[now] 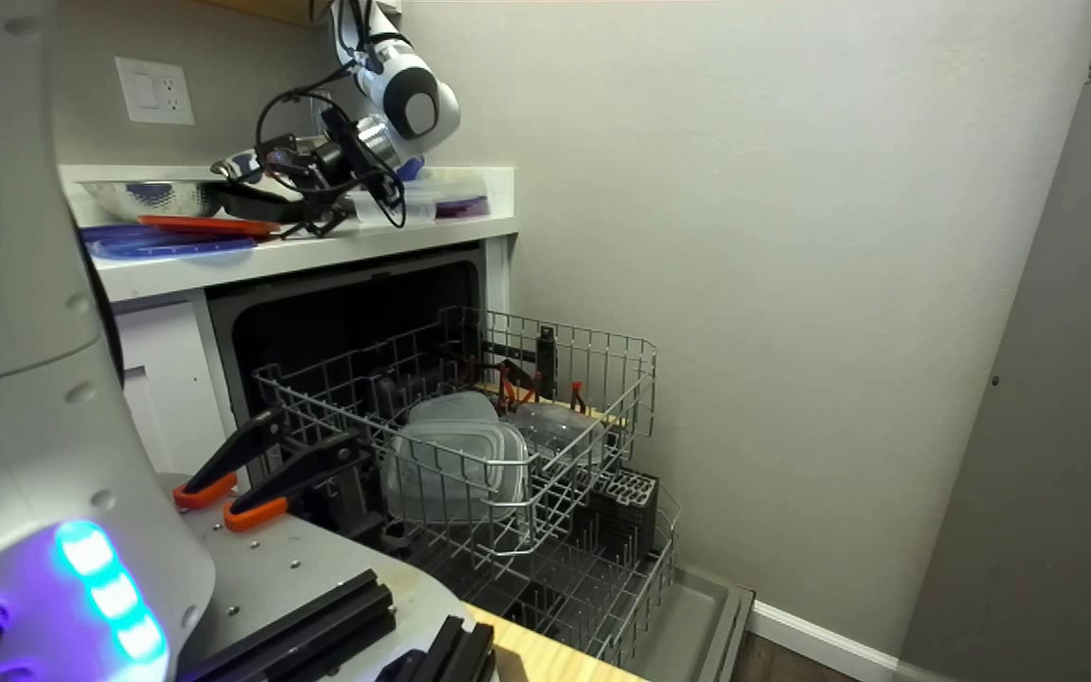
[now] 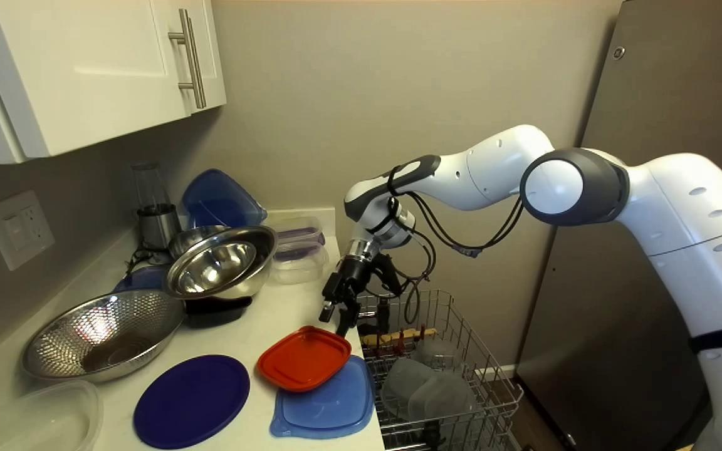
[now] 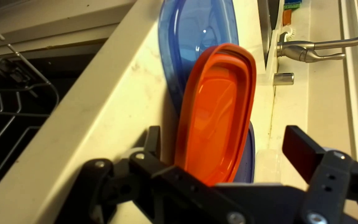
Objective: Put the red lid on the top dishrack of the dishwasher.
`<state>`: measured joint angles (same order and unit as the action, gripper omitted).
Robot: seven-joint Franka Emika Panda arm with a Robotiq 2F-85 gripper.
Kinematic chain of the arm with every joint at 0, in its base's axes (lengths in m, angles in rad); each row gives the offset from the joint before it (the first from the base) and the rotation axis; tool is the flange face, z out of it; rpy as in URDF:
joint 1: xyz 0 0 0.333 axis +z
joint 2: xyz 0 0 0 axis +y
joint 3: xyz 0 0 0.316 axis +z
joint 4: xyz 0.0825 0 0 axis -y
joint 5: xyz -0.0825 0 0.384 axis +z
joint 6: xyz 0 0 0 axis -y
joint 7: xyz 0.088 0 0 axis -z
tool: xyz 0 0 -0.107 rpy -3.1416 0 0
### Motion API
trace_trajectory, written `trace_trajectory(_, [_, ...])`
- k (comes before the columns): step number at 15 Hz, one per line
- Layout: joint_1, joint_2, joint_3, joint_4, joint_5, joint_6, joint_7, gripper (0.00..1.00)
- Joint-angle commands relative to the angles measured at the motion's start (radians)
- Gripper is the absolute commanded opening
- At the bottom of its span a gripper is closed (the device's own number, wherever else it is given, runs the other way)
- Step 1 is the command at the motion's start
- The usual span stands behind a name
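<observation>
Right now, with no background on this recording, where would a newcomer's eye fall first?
On the red lid, vivid on the white counter and overlapping a light-blue lid, with the open gripper close by. Next, the blue lights, glowing at lower left in an exterior view.

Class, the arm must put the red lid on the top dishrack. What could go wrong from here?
The red lid overlaps a blue lid, so lifting one might drag the other. Both lie near the counter edge, so a nudge from the open gripper could push one off. The top dishrack already holds translucent plasticware, which might block the lid.
</observation>
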<state>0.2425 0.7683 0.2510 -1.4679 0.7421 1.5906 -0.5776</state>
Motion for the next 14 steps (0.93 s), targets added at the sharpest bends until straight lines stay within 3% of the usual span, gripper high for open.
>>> trace_trajectory(1, [-0.002, -0.013, 0.014, -0.012, -0.031, 0.017, 0.033, 1.00])
trace_trajectory(6, [0.003, -0.006, 0.022, -0.005, -0.039, 0.005, 0.036, 1.00])
trace_trajectory(7, [0.005, -0.003, 0.024, -0.002, -0.047, 0.000, 0.029, 0.75])
trace_trajectory(8, [0.005, -0.002, 0.026, -0.001, -0.051, -0.002, 0.027, 0.74])
trace_trajectory(14, [0.004, 0.000, 0.037, -0.004, -0.069, 0.004, 0.028, 0.34])
